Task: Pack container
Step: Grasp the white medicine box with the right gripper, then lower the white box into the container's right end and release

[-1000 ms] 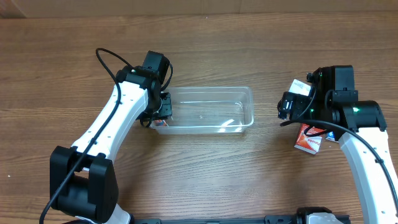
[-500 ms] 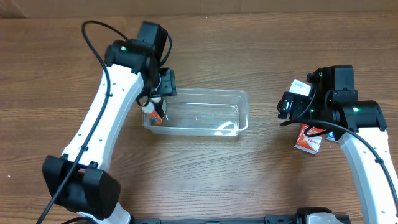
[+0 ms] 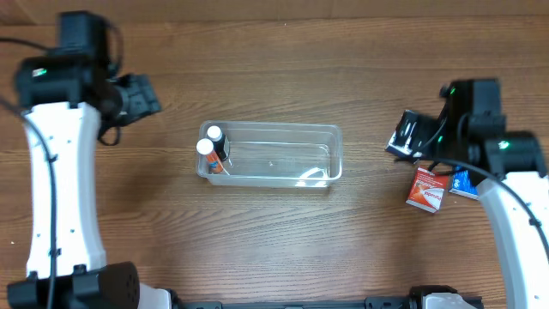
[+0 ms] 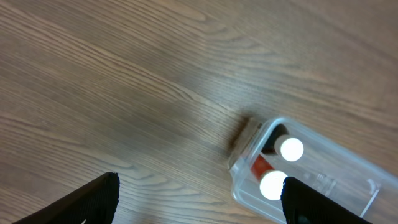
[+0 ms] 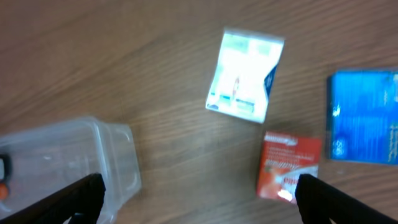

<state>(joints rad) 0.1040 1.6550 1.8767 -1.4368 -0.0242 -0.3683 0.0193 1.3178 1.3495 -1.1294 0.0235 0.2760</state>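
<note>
The clear container (image 3: 283, 156) lies mid-table. Two small white-capped bottles (image 3: 214, 133) (image 3: 205, 147) stand upright in its left end. My left gripper (image 3: 146, 96) hangs open and empty over bare wood, well to the upper left of the container. From the left wrist, the container (image 4: 329, 186) and both caps (image 4: 291, 149) (image 4: 272, 185) show at the lower right, and the left gripper (image 4: 199, 205) holds nothing. My right gripper (image 3: 405, 136) is open right of the container. In its wrist view the right gripper (image 5: 199, 199) is above wood, between the container (image 5: 115, 162) and a red box (image 5: 288, 163).
A red box (image 3: 426, 189) and a blue box (image 3: 464, 183) lie on the table at the right, under my right arm. The right wrist view also shows a white box (image 5: 244, 76) beyond them and the blue box (image 5: 364, 117) at the right edge.
My left gripper opened, left the second bottle standing in the container's left end, then rose and swung far to the upper left. The right arm shifted slightly.
</note>
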